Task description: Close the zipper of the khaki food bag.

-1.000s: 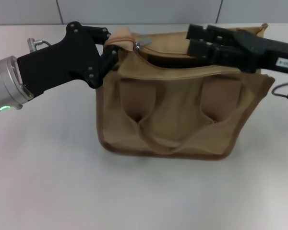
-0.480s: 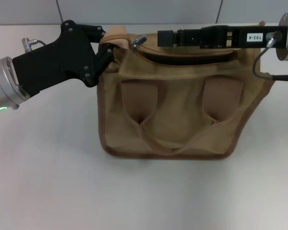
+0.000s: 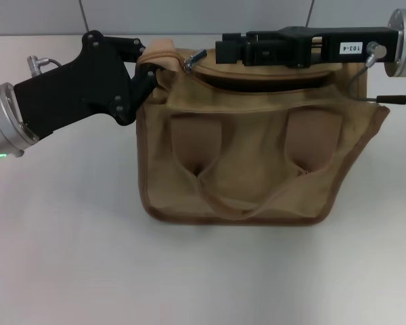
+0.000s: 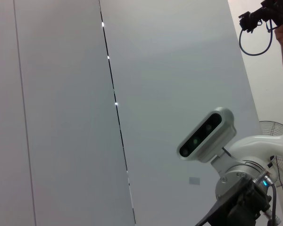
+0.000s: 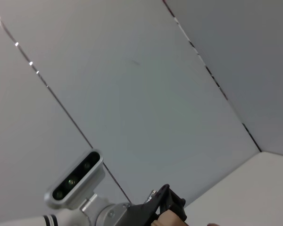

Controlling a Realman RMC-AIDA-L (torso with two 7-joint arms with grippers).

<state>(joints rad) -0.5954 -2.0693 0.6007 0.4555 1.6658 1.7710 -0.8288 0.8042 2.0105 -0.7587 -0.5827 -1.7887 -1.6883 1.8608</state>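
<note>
Two grippers met the khaki food bag (image 3: 257,149) along its top edge, as seen from the head camera. The bag stood upright on the pale table (image 3: 88,257), its darker strap handle hanging in a loop down the face turned to the camera. The left gripper (image 3: 151,64) reached in from the robot's left and was clamped on the rolled tan fabric of the bag's upper left corner, its black fingers pressed against that fold. The zipper (image 3: 257,80) ran away from this corner along the bag's mouth, which gaped as a dark slit beneath the right gripper. The small silver slider (image 3: 193,58) sat just beside the left gripper's fingertips, at the left end of the opening. The right gripper (image 3: 220,51) lay stretched level over the bag's mouth from the robot's right, its tip just beside the slider's pull tab. Its fingers were parted, and contact with the tab could not be confirmed. Both wrist views showed wall panels and the robot's head camera (image 4: 206,135).
</note>
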